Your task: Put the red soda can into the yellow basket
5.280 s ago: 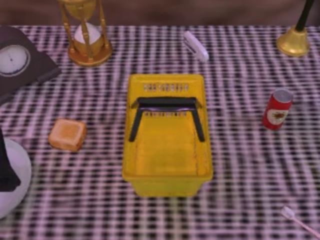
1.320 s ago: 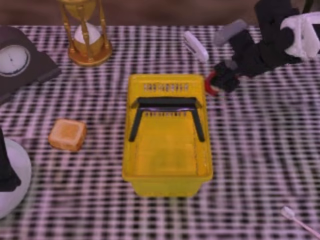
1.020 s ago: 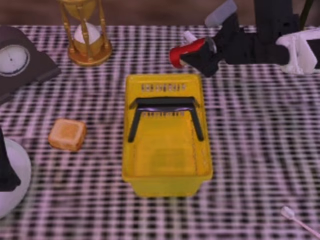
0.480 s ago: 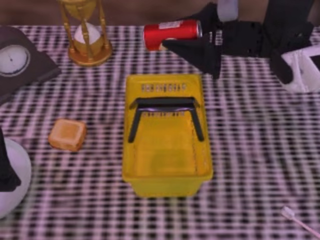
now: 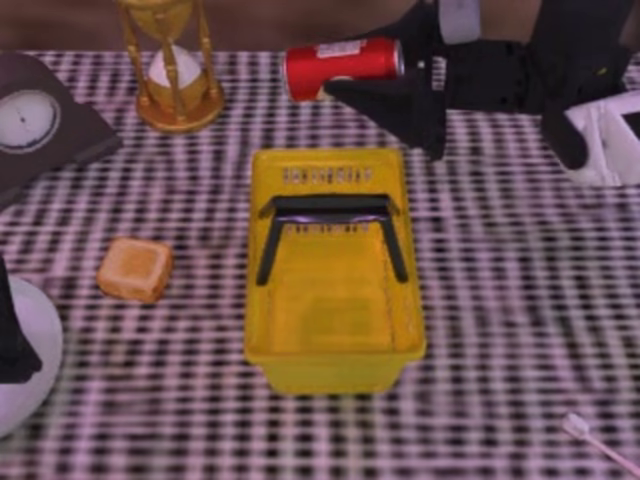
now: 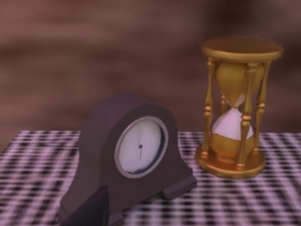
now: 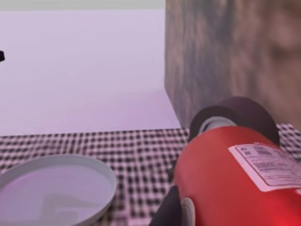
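The red soda can [image 5: 343, 66] lies on its side in the air, lifted beyond the far rim of the yellow basket [image 5: 335, 345]. My right gripper [image 5: 388, 62] is shut on it, one dark finger [image 5: 395, 98] running under the can. From the right wrist the can [image 7: 235, 183] fills the near corner, showing its white label, with a dark fingertip [image 7: 170, 213] against it. The basket stands at the table's middle with nothing inside and its dark grey handles [image 5: 333, 215] folded across it. My left arm [image 5: 10, 340] stays parked at the left edge.
A gold hourglass [image 5: 175, 70] and a dark mantel clock [image 5: 30, 120] stand at the back left, also seen as hourglass [image 6: 237, 117] and clock [image 6: 131, 160]. A toast slice [image 5: 135, 268] lies left of the basket. A white stick [image 5: 600, 442] lies front right.
Over the last second my right gripper raised the can and carried it left, turning it sideways. In the last half second it has barely moved.
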